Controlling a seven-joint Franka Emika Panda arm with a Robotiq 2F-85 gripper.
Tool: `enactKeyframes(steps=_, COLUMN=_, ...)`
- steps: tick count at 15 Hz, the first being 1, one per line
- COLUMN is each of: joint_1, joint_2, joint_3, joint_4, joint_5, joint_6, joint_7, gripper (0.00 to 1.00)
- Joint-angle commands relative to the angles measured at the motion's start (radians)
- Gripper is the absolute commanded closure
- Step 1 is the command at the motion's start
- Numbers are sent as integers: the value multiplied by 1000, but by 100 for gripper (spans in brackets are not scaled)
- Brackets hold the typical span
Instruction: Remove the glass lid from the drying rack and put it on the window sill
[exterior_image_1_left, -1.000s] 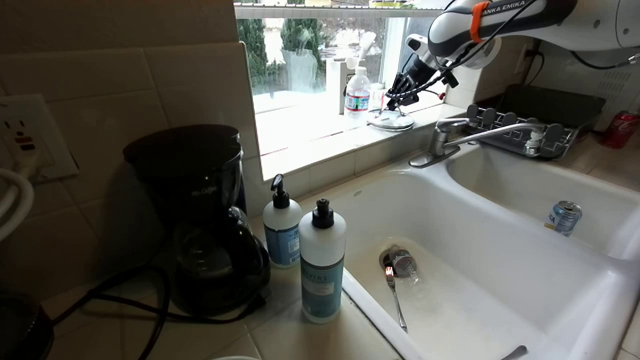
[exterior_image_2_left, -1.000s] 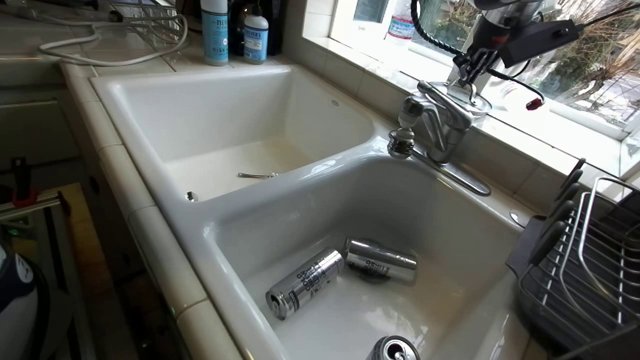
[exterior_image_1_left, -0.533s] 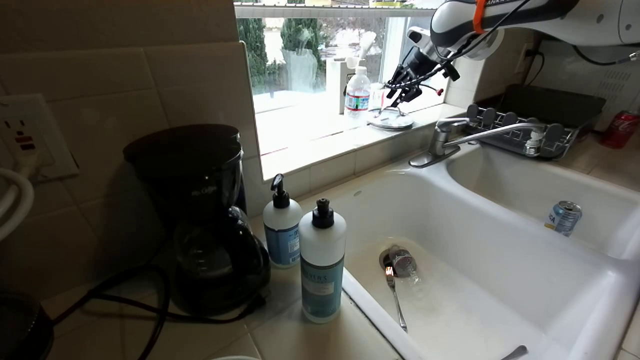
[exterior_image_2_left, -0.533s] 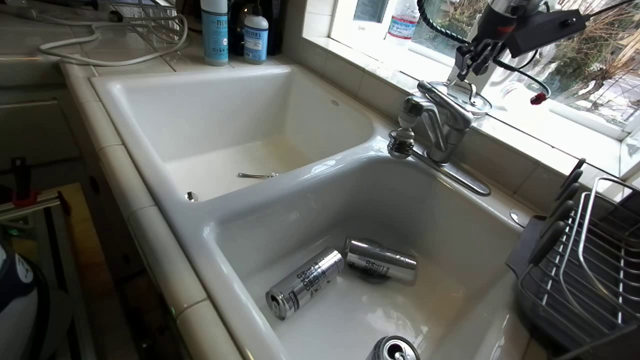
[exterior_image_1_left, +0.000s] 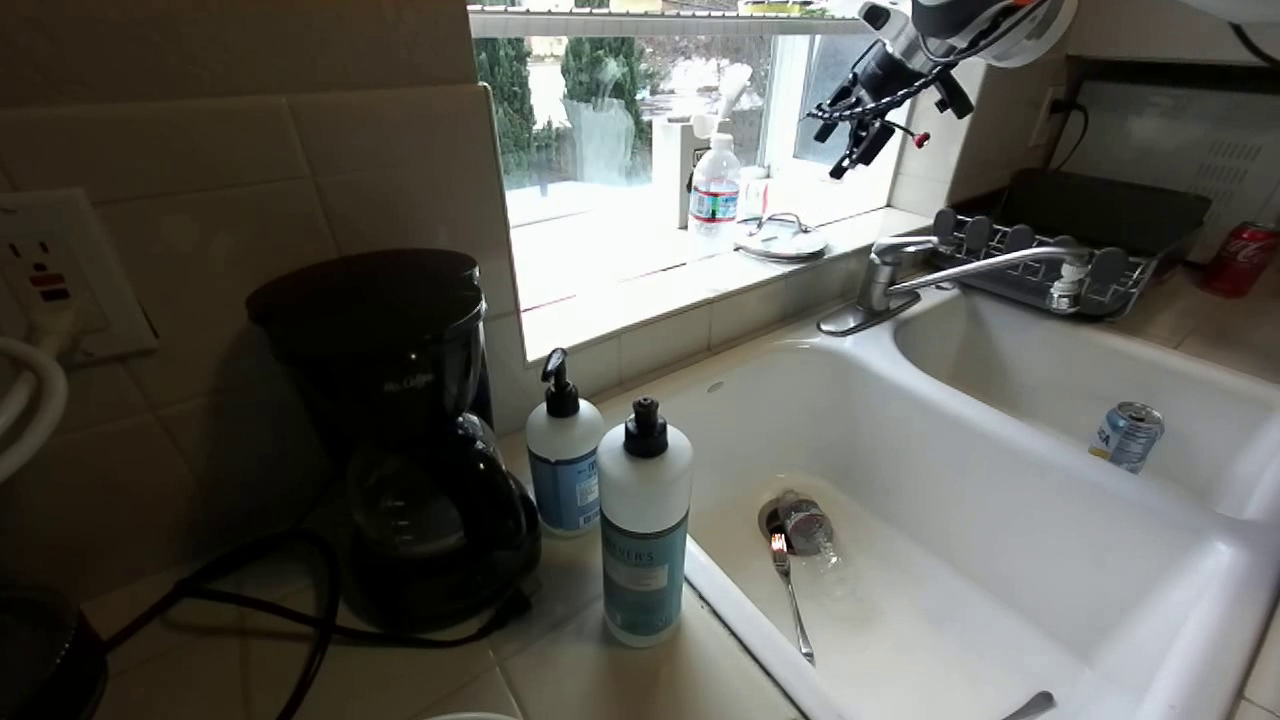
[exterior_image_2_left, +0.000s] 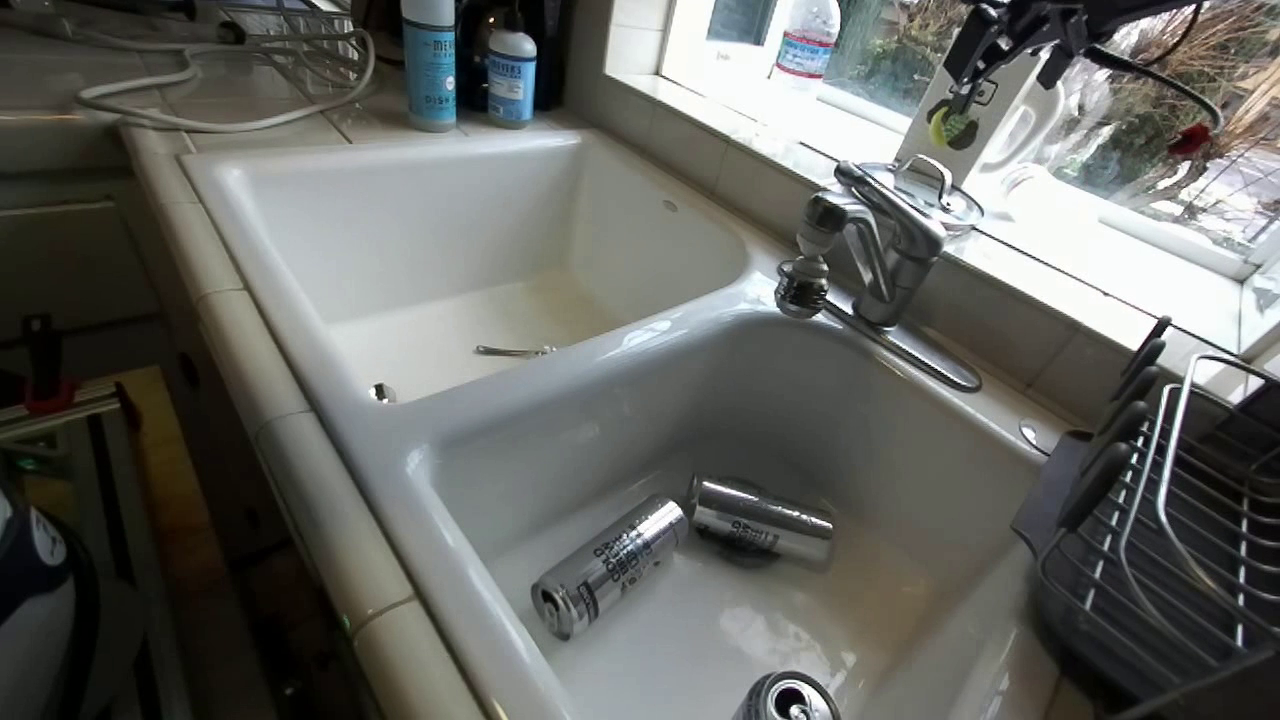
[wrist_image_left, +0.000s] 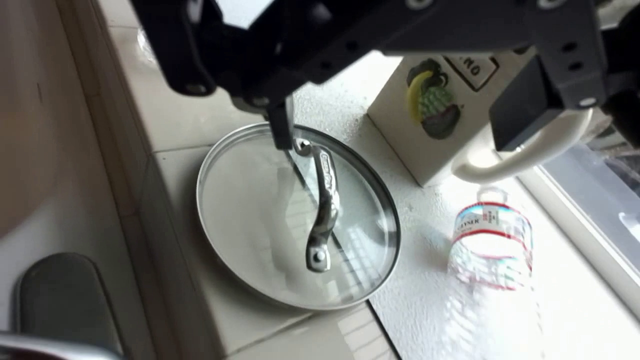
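Note:
The glass lid (wrist_image_left: 255, 215), clear with a metal rim and arched handle, lies flat on the window sill (exterior_image_1_left: 640, 300). In an exterior view the faucet hides part of the lid (exterior_image_2_left: 962, 208). My gripper (wrist_image_left: 397, 135) is open, its two fingers wide apart with nothing between them. It hangs above the lid, clear of the handle, which both exterior views confirm; in an exterior view the gripper (exterior_image_1_left: 828, 145) is up and to the lid's right. The dark drying rack (exterior_image_2_left: 1170, 540) stands beside the sink with no lid visible on it.
On the sill near the lid stand a water bottle (exterior_image_1_left: 715, 195) and a white box-shaped container (wrist_image_left: 395, 125) with a painted fruit design and a handle. The faucet (exterior_image_1_left: 872, 290) rises just in front of the sill. Several cans, one a silver can (exterior_image_2_left: 610, 565), lie in the sink.
A second ago my gripper was down at the lid's handle with its jaws closed. It has opened, let go and risen up and away. The lid has stayed on the sill.

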Motion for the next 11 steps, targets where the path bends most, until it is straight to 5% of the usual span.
enactKeyframes(steps=1, joint_1=5, joint_2=-176, joint_3=-48, joint_4=-241, joint_5=-6, joint_6=-2, joint_7=125, gripper=0)
enactKeyframes(steps=5, joint_1=-39, joint_2=-326, joint_3=1, joint_4=-423, joint_5=109, joint_6=14, joint_7=36, gripper=0)
enactKeyframes(steps=10, joint_1=7, joint_2=-520, joint_3=-14, joint_4=-648, joint_5=202, joint_6=187, joint_7=-65, gripper=0)
enactKeyframes(steps=11, joint_1=13, joint_2=-408, joint_3=-35, joint_4=-497, joint_5=159, joint_6=99, joint_7=-9, gripper=0)
